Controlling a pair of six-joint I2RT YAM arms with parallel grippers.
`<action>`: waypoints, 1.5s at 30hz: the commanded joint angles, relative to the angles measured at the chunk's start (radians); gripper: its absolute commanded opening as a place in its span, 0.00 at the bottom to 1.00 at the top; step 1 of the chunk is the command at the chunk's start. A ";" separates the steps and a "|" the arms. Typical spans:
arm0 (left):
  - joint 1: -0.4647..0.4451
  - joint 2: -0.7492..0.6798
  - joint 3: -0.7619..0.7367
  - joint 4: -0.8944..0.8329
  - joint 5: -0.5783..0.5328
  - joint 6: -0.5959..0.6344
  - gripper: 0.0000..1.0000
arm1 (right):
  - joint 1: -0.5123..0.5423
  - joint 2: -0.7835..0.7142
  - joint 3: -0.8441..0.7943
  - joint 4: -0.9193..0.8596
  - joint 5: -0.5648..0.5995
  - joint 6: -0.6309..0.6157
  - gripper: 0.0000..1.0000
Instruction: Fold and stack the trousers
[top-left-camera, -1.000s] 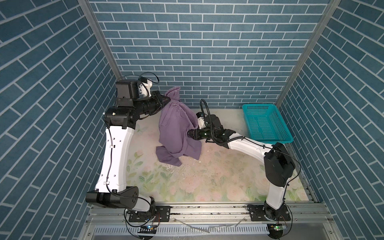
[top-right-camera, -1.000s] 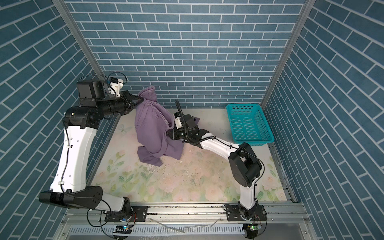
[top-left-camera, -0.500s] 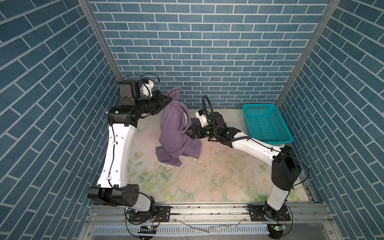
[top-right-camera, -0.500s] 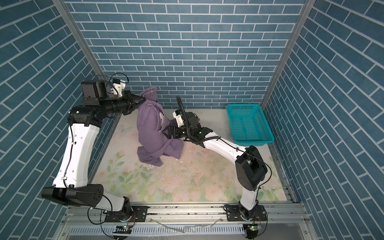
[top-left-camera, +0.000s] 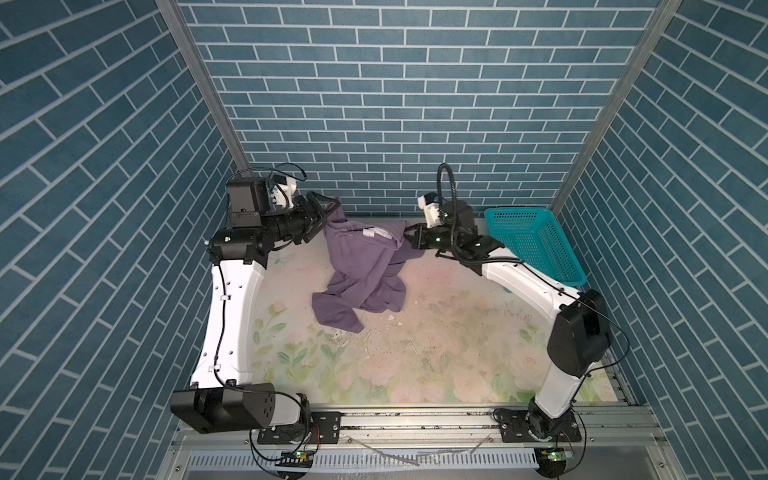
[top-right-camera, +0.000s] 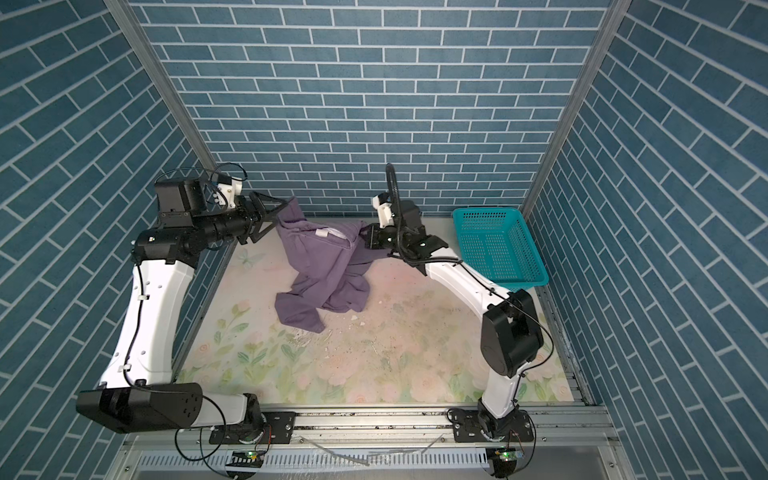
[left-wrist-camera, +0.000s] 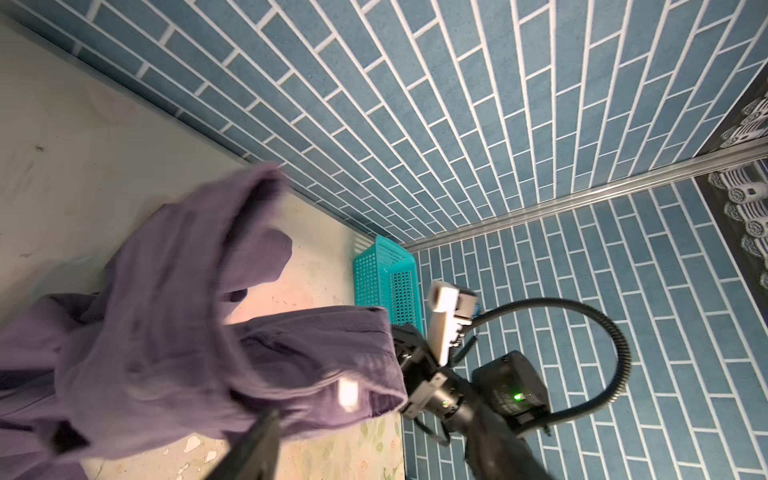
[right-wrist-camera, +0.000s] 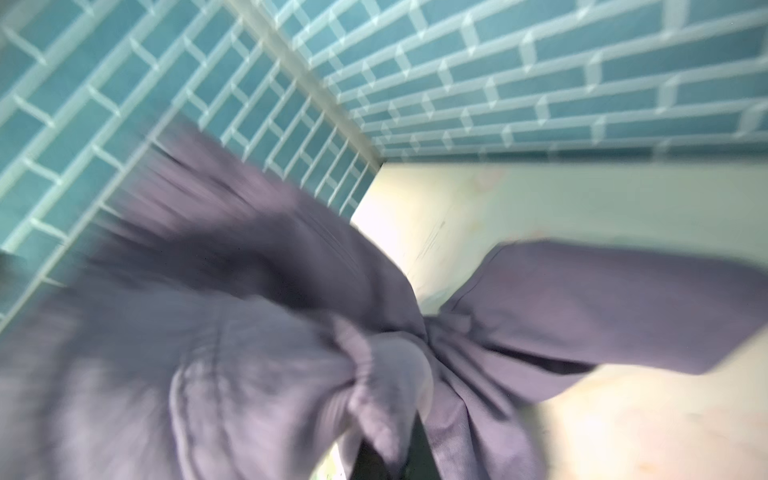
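Since your left claw (top-right-camera: 281, 212) is gaping wide at 11 o'clock, only your clamped right claw (top-left-camera: 409, 237) is holding the trousers (top-left-camera: 361, 266); they're risking slumping twisted.

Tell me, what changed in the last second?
The right gripper closed on the trousers and pulled their waistband rightward, toward the teal basket, spreading the cloth. The left gripper opened at the other corner. The basket stayed put.

Teal mesh basket (top-left-camera: 536, 249) at the far right corner of the floral table (top-left-camera: 436, 365); white crumbs (top-left-camera: 390, 319) scattered near the table's middle; blue brick walls (top-left-camera: 395, 104) enclose three sides.
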 joint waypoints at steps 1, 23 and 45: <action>-0.009 -0.038 -0.012 0.135 0.034 -0.012 0.99 | -0.041 -0.112 0.064 -0.117 -0.053 -0.067 0.00; -0.640 0.075 0.037 -0.152 -0.596 0.622 0.99 | -0.038 -0.066 0.059 -0.085 -0.407 0.048 0.00; -0.680 0.306 0.527 -0.408 -0.984 0.738 0.00 | -0.058 -0.144 -0.049 -0.248 -0.027 -0.145 0.00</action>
